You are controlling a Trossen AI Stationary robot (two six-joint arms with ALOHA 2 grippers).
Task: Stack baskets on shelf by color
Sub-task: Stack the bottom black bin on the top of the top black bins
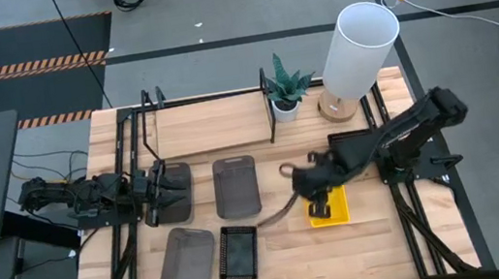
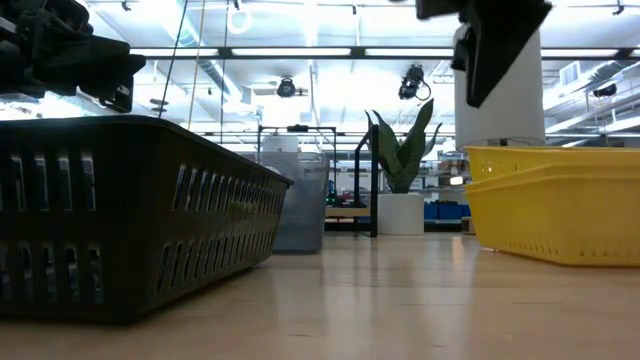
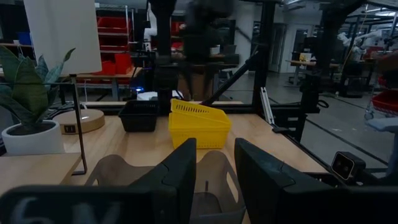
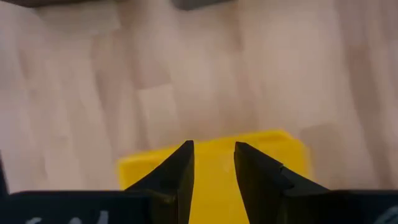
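Note:
Two yellow baskets (image 1: pixel 333 208) sit nested on the table's right half, the upper one tilted (image 3: pixel 198 112). My right gripper (image 4: pixel 214 152) hangs open above them, pointing down; in the low view (image 2: pixel 490 80) it is clear of their rim (image 2: pixel 555 155). My left gripper (image 3: pixel 214 168) is open and level over a dark grey basket (image 1: pixel 171 192) on the left. A second grey basket (image 1: pixel 235 185) lies mid-table. A third grey one (image 1: pixel 187 263) and a black one (image 1: pixel 239 252) lie nearer. Another black basket (image 3: pixel 138 115) stands beside the yellow pair. The shelf (image 1: pixel 213 125) runs along the far side.
A white plant pot (image 1: pixel 286 107) and a tall white lamp (image 1: pixel 358 41) on a round wooden base stand at the shelf's right end. Black frame rails (image 1: pixel 125 157) run along both table sides. Bare wood lies between the baskets and the near right corner (image 1: pixel 382 248).

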